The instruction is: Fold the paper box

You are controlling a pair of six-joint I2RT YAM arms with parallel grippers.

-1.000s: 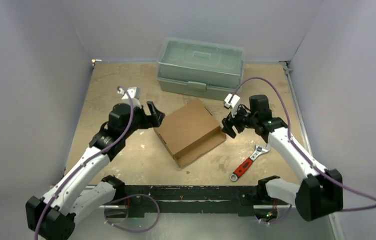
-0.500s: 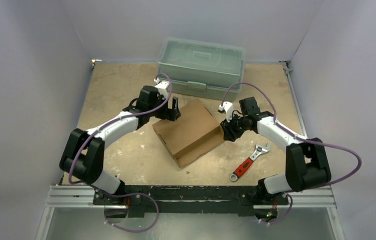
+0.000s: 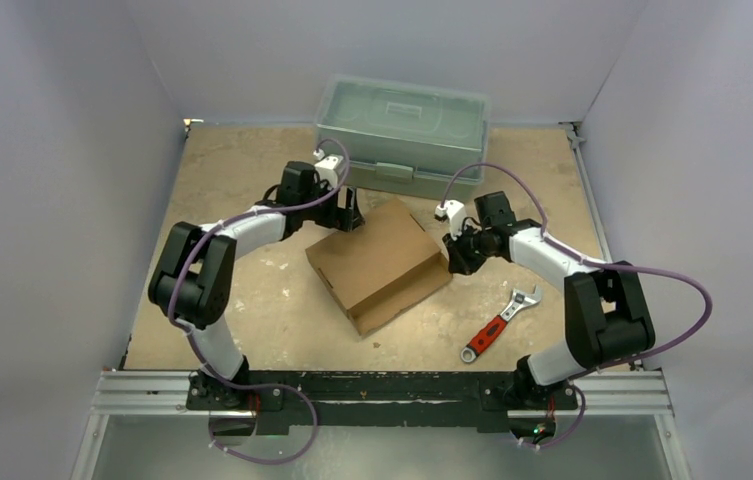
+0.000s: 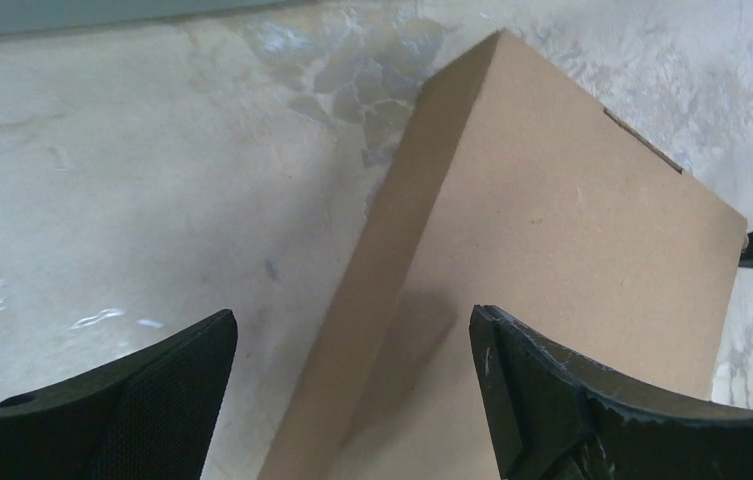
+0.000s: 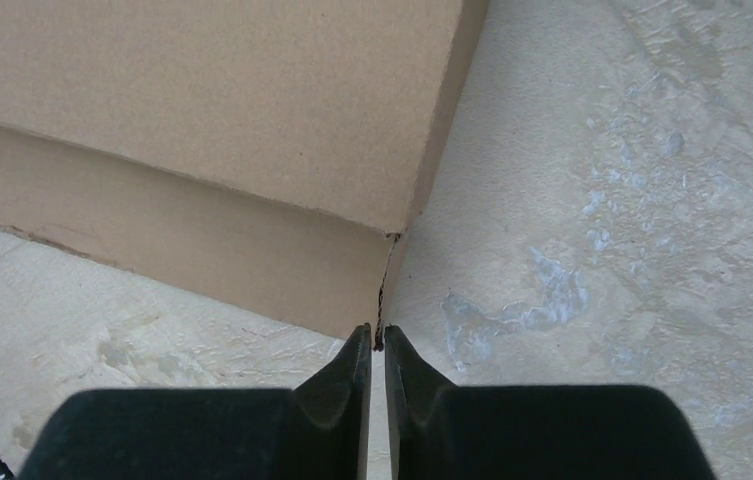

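Now | paper box (image 3: 380,265) is lying on the table (image 3: 252,290) | left gripper (image 3: 347,218) is gaping wide, straddling its far edge | right gripper (image 3: 455,258), fingers (image 5: 337,385) nearly touching, is nosing its corner | best: pressing slowly, bracing evenly.

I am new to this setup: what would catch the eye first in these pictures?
The brown paper box sits in the middle, an arm at each side: left jaws wide open over its far-left edge, right jaws shut at its right corner. A grey-green toolbox stands behind it; a red-handled wrench lies to its right.
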